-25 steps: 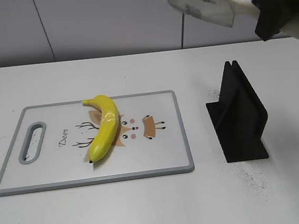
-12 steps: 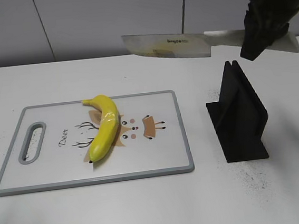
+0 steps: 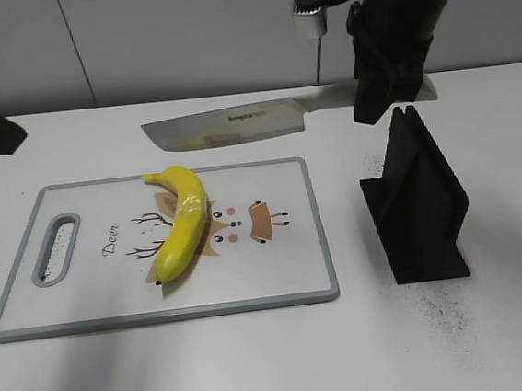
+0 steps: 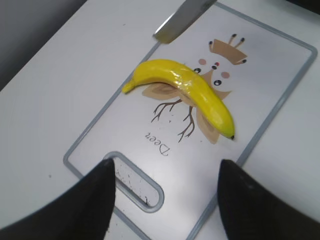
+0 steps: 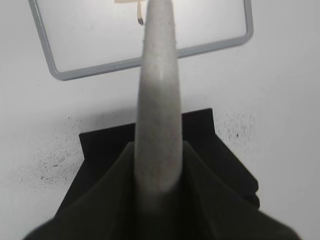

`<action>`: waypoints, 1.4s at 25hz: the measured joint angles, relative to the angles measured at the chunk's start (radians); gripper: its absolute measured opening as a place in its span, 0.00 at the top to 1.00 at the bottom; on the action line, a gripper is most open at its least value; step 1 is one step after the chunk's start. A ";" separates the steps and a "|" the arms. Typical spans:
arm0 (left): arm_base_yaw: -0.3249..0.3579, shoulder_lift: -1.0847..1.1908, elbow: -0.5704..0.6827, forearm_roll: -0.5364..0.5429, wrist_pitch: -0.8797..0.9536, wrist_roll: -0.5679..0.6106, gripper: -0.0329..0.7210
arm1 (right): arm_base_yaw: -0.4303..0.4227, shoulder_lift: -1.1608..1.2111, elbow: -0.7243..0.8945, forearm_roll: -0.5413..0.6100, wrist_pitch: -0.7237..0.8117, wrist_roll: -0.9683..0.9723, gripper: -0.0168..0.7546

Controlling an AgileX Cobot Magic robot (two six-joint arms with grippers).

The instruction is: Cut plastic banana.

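On matte grey-rimmed board (image 3: 316, 236), glossy curved banana (image 3: 182, 223), right fingers (image 5: 200, 185) seemingly pinching pale knife handle (image 5: 156, 125), left fingers (image 4: 90, 200) spread.

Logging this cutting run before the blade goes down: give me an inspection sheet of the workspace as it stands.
Surface: white table, dark specks around the knife stand.
Job's things: plastic banana lies whole on the cutting board, across the deer print; the knife, held in the air, blade level above the board's far edge, not touching the banana.
Clutter: black knife stand right of the board, empty.
Grippers: right gripper shut on the knife handle; left gripper open, above the board's handle end, holding nothing.
Cables: nothing seen.
Surroundings: grey panelled wall behind the table.
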 joint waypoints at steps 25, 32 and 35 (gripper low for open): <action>-0.107 0.471 -0.267 0.035 -0.036 0.358 0.59 | 0.019 0.100 -0.092 0.241 -0.095 -0.359 0.77; -0.107 0.482 -0.267 0.042 -0.039 0.366 0.97 | 0.019 0.131 -0.094 0.245 -0.132 -0.364 0.77; -0.107 0.501 -0.267 0.038 -0.046 0.366 0.97 | 0.019 0.137 -0.094 0.240 -0.133 -0.352 0.77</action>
